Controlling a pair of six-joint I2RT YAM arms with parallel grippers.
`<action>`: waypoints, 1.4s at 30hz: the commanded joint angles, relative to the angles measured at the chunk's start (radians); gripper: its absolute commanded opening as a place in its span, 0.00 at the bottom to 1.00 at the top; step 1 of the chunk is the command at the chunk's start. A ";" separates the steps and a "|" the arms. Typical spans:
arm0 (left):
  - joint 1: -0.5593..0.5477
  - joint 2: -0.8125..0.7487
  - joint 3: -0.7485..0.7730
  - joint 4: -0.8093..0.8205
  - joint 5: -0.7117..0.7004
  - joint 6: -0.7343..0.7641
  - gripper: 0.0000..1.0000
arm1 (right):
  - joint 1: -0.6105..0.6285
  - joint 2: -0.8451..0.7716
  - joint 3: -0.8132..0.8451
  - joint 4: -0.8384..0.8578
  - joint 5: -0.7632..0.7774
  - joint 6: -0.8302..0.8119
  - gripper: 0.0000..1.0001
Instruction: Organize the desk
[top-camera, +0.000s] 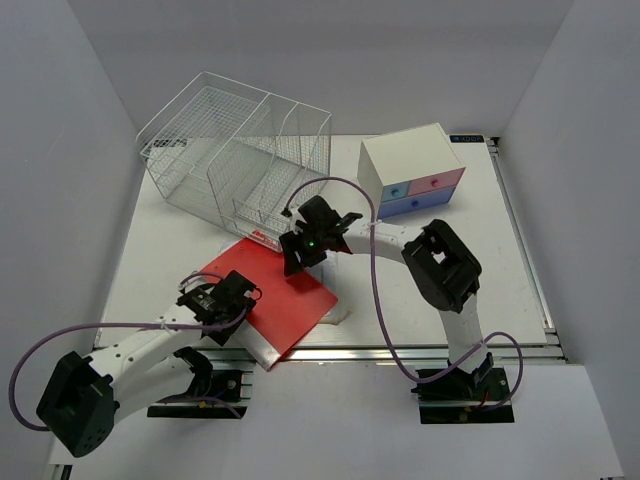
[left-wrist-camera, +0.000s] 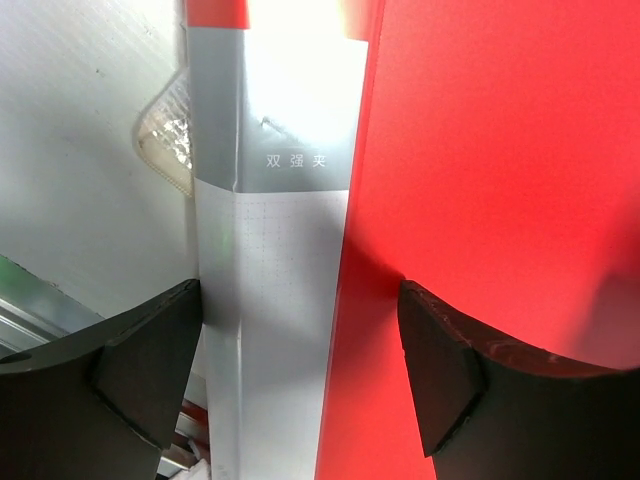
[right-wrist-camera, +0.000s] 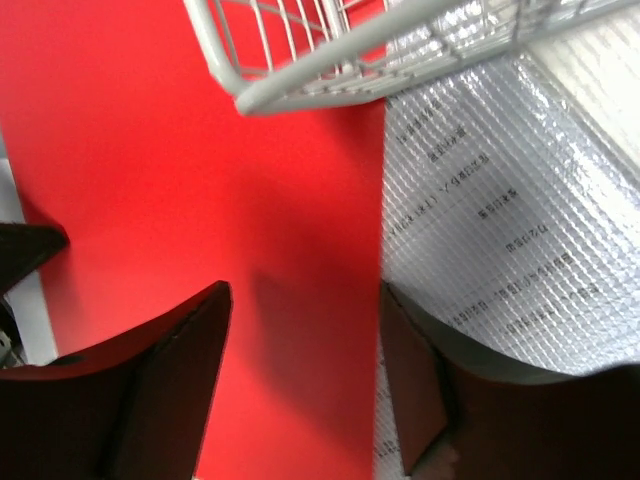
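The white desk (top-camera: 500, 260) spreads before the arms, and on it lies a red folder (top-camera: 300, 290), with left gripper (left-wrist-camera: 300, 295) and right gripper (right-wrist-camera: 305, 295) both wide apart above it.

I count one desk (top-camera: 480, 290) under my arms. On it I count one red folder (top-camera: 285, 300), one clear bubble-lined pouch (right-wrist-camera: 500, 200) and one white wire rack: a divided file sorter (top-camera: 275, 160). There is one small white drawer box (top-camera: 405, 160), showing three drawer fronts (top-camera: 435, 183): two bluish, one pink.
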 joint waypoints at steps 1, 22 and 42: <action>0.002 -0.025 -0.061 0.039 0.108 -0.069 0.88 | 0.022 -0.011 -0.083 -0.094 -0.162 -0.016 0.64; 0.002 0.160 -0.025 -0.056 0.251 -0.089 0.86 | 0.022 -0.012 -0.087 -0.183 -0.090 0.024 0.41; 0.000 -0.285 -0.087 0.125 0.153 -0.017 0.00 | 0.016 0.029 -0.087 -0.279 -0.197 -0.004 0.37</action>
